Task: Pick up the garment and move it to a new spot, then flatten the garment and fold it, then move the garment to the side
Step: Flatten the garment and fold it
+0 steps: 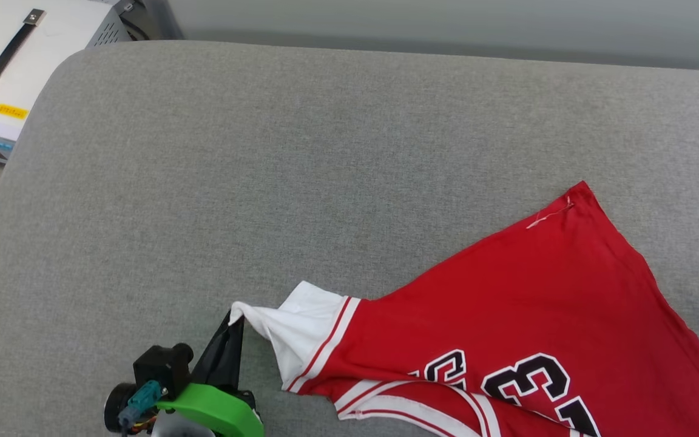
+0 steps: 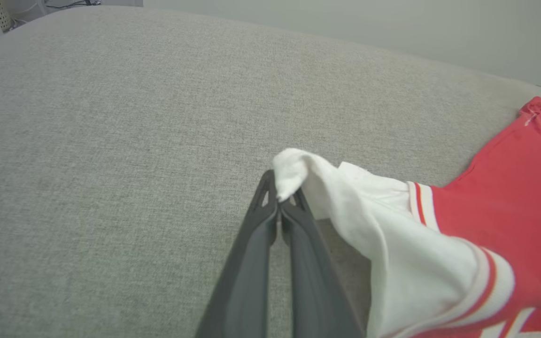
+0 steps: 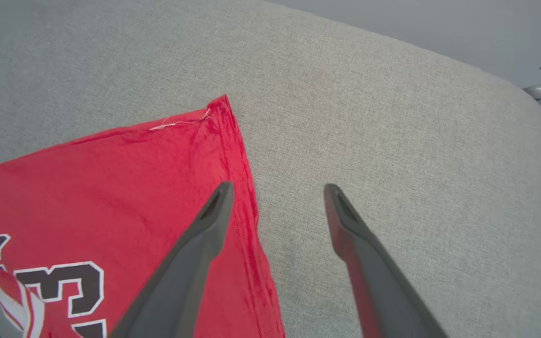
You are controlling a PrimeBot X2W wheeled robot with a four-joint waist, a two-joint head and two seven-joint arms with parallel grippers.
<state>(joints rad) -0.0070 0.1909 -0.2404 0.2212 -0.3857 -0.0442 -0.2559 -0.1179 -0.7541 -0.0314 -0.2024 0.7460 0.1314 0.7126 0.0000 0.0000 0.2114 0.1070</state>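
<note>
On the grey cushion (image 1: 264, 152), toward its near right part, the garment (image 1: 543, 291) lies mostly spread out, print side up. One hem corner (image 1: 580, 191) points away from the robot, and the lower part of the garment runs out of the head view.

- Handling (judged): thin jersey knit, light, limp, no stiffness. It will drape and stretch under pull and drag on the cushion's weave rather than slide. Not fragile, though a loose white thread shows at the hem corner.
- Hold points (judged): sleeve ends, shoulders and hem corners. A pinch in mid-panel would only bunch the cloth.
- Left gripper (image 2: 277, 188): fingers pressed together, pinching the tip of the white sleeve (image 2: 392, 244), which rises off the cushion into a peak.
- Right gripper (image 3: 275, 192): fingers spread wide, holding nothing. One finger is over the red side edge, the other over bare cushion.
- Writing: black, white-outlined "3" with part of another digit beside it, and a partial letter that I cannot tell. No brand mark found.
- Pale case (image 1: 22, 60) beyond the cushion's far left: yellow label, too small to read.
</note>
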